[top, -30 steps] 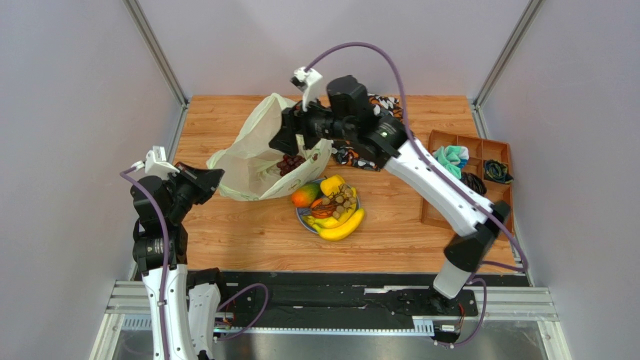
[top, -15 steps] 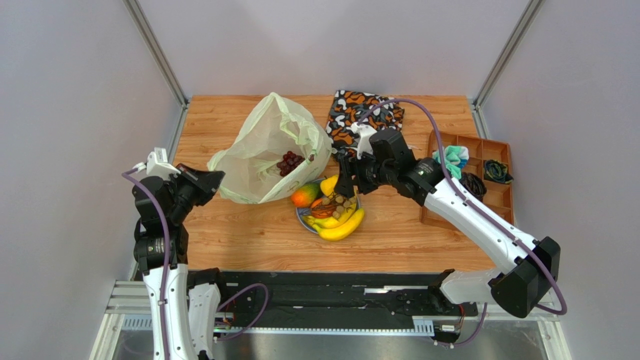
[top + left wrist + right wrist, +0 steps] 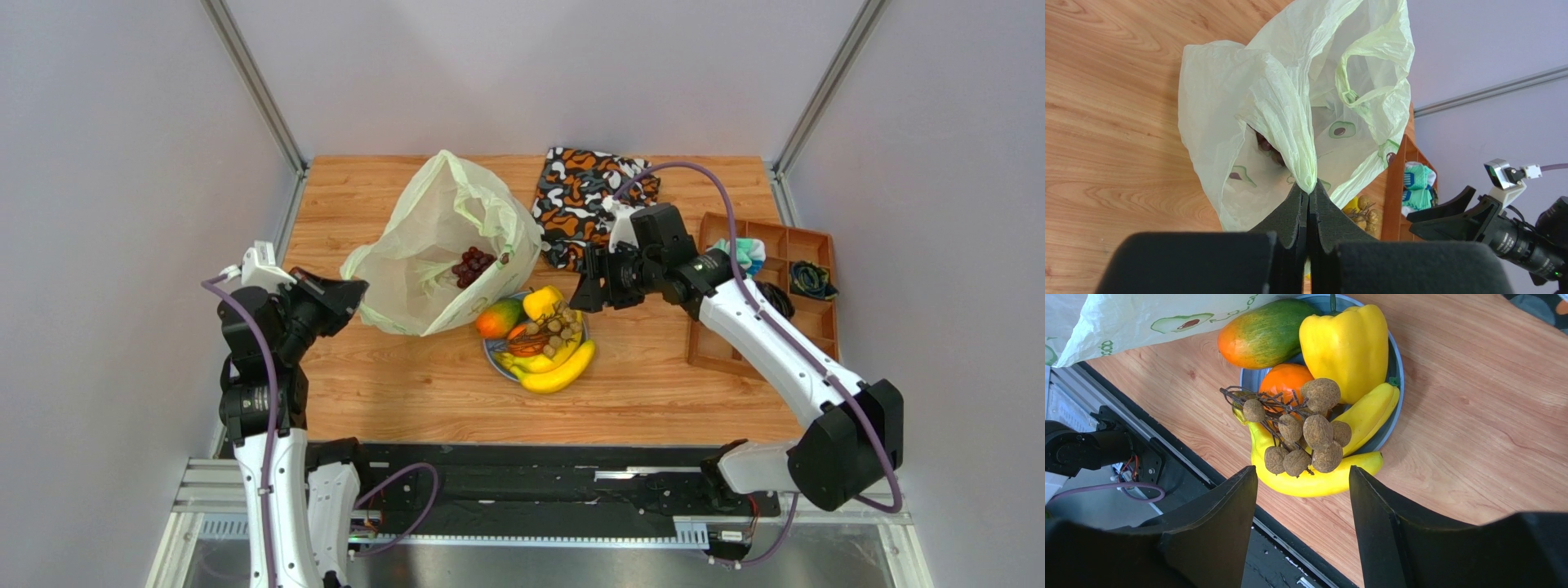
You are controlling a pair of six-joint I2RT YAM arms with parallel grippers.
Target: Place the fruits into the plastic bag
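Note:
The pale yellow-green plastic bag [image 3: 429,251] lies open at the table's left centre, with dark purple grapes [image 3: 470,265] inside. My left gripper [image 3: 357,292] is shut on a bunched fold of the bag's edge [image 3: 1306,162]. The blue plate [image 3: 1396,373] holds a red-green mango [image 3: 1263,334], a yellow fruit [image 3: 1349,346], an orange [image 3: 1286,380], tan grapes [image 3: 1309,432] and bananas [image 3: 1315,482]. My right gripper [image 3: 1303,473] is open and empty, hovering beside the plate; it also shows in the top view [image 3: 586,294], just right of the plate.
An orange-black-white patterned cloth bag [image 3: 589,194] lies behind the plate. A wooden compartment tray [image 3: 711,337] with cloth items stands at the right edge. The black mounting rail [image 3: 1118,453] runs along the table's near edge.
My right arm has come down from above the bag's mouth and swung right to beside the plate, open. The purple grapes stay in the bag. The left arm has not moved.

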